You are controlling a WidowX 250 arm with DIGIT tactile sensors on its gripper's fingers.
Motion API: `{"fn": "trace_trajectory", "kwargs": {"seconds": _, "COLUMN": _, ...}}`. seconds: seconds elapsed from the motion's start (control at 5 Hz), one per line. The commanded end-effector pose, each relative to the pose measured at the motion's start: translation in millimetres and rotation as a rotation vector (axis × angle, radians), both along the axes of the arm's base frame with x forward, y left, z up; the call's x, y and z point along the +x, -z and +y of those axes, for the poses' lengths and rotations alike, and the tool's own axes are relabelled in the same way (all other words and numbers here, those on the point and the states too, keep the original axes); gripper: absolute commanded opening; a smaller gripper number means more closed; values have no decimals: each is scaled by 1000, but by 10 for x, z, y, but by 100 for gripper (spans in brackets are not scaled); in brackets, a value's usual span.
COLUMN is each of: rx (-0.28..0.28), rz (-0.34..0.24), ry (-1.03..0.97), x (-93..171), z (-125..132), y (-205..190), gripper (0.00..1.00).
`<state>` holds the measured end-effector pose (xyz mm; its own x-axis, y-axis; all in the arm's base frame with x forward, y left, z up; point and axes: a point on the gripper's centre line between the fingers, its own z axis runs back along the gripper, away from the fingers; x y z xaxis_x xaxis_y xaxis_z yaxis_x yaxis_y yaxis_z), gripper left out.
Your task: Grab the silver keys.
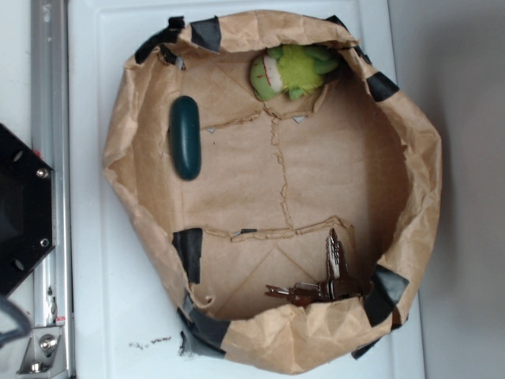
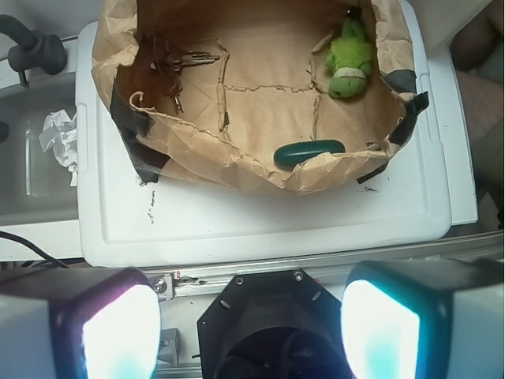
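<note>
Exterior view, left to right. Far left edge: metal rail running top to bottom, with a black base cut off by the frame edge. No gripper visible in this view. Centre: white surface carrying a brown paper bag, folded down into an open tray, patched with black tape at several points on the rim. Upper left of the bag floor: dark green case, lying flat, long axis vertical in frame, just beside the left wall. Top centre: green toy, partly tucked under the folded rim; shape hard to make out. Lower right of the bag floor: keys, blades splayed upward and leftward, right end hidden behind the bag wall and tape; individual key count not discernible.

Wrist view, left to right. Bottom left and bottom right: two glowing, blurred fingers, cut off by the lower frame edge; gripper spread wide, nothing held between the pads. Far left: crumpled white paper in a grey sink, partly cut off. Upper left, inside the bag: keys, in shadow, detail unclear, well apart from the gripper. Centre: case against the near wall, lower edge hidden by the rim. Upper right: toy.
</note>
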<state>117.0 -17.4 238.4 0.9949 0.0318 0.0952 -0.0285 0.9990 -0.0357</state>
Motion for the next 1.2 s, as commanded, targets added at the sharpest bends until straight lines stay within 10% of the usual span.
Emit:
{"fn": "trace_trajectory", "kwargs": {"seconds": 0.0, "rx": 0, "rz": 0, "ry": 0, "x": 0, "z": 0, "y": 0, "gripper": 100}}
{"fn": "trace_trajectory", "kwargs": {"seconds": 0.6, "rx": 0, "rz": 0, "ry": 0, "x": 0, "z": 0, "y": 0, "gripper": 100}}
{"fn": "trace_trajectory", "kwargs": {"seconds": 1.0, "rx": 6, "rz": 11, "ry": -73, "x": 936, "z": -75, "y": 106, "gripper": 100}}
